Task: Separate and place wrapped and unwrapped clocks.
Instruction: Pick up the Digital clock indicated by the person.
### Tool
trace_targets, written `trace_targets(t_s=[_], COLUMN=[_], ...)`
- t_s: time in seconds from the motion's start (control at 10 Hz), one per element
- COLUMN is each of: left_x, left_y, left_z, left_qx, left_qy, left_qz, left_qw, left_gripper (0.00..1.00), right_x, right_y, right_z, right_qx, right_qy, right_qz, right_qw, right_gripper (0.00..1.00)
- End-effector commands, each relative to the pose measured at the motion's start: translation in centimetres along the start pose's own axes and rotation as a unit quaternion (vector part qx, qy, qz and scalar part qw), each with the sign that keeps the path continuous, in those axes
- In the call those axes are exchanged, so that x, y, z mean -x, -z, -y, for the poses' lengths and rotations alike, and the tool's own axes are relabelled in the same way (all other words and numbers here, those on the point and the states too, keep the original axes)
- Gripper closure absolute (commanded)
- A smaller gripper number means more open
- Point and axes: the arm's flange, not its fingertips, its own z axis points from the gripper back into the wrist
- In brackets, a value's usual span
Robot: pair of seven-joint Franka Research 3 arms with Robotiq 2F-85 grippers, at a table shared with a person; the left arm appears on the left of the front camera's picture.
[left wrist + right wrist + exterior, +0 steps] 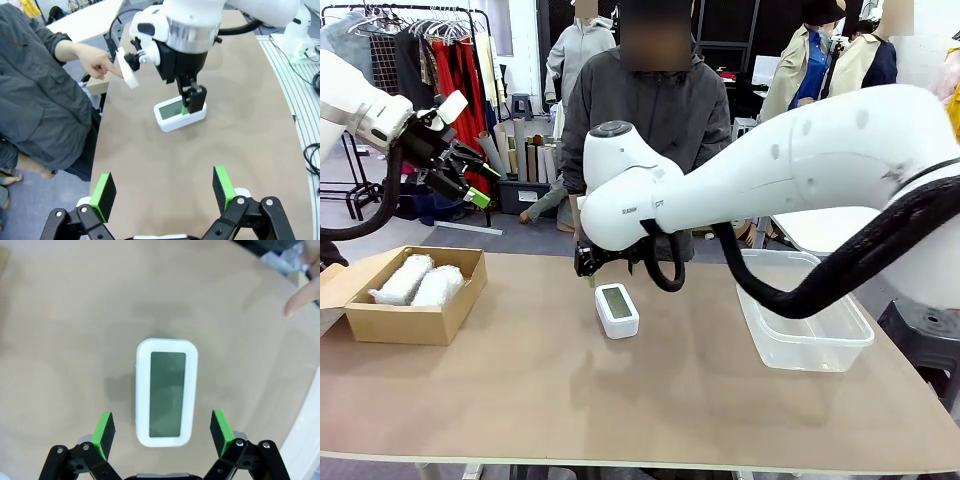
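The unwrapped clock (617, 308), white with a grey-green screen, lies flat at the table's middle. My right gripper (594, 270) hovers just above its far end, open. In the right wrist view the clock (166, 392) lies lengthwise between the spread green pads (105, 432) of that gripper (162, 429), which do not touch it. Two wrapped clocks (404, 279) (438, 285), white bubble-wrap bundles, lie side by side in a cardboard box (400, 322) at the left. My left gripper (480, 186) is raised above the box, open and empty; its view shows the clock (179, 113) far off.
A clear plastic bin (812, 345) stands at the right of the table. A person stands at the far side, a hand (102, 64) pointing a finger (299, 297) toward the clock. My right arm (800, 160) spans the table from the right.
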Motion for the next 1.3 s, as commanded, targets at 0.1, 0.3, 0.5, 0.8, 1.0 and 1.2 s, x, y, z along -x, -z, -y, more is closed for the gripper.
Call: trace_targets(t_s=[0.1,0.3,0.5,0.8,1.0,1.2], left_x=[-0.1,-0.1,-0.1,-0.1,-0.1,-0.1], left_y=[-0.2,-0.2,-0.2,-0.2,-0.2,-0.2], left_z=[0.1,0.1,0.1,0.1,0.1,0.1], left_qx=[-0.003,-0.003,-0.003,-0.003,-0.003,-0.003], left_qy=[-0.003,-0.003,-0.003,-0.003,-0.003,-0.003], left_qz=[-0.004,-0.004,-0.004,-0.004,-0.004,-0.004], left_qw=[1.0,1.0,1.0,1.0,1.0,1.0], left_gripper=[0.0,0.0,0.0,0.0,0.0,0.0], right_x=[-1.2,-0.8,-0.4,0.0,0.3,0.5], right_y=[2.0,3.4,4.2,5.2,5.8,6.5], right_z=[-0.2,0.0,0.5,1.4,2.0,2.2], right_qx=[-0.014,-0.004,-0.013,-0.016,-0.013,-0.014], right_qy=[0.07,0.068,0.071,0.07,0.072,0.064], right_qz=[-0.018,-0.029,-0.044,-0.061,-0.069,-0.081], right_qw=[0.997,0.997,0.996,0.996,0.995,0.995], right_gripper=[0.0,0.0,0.0,0.0,0.0,0.0])
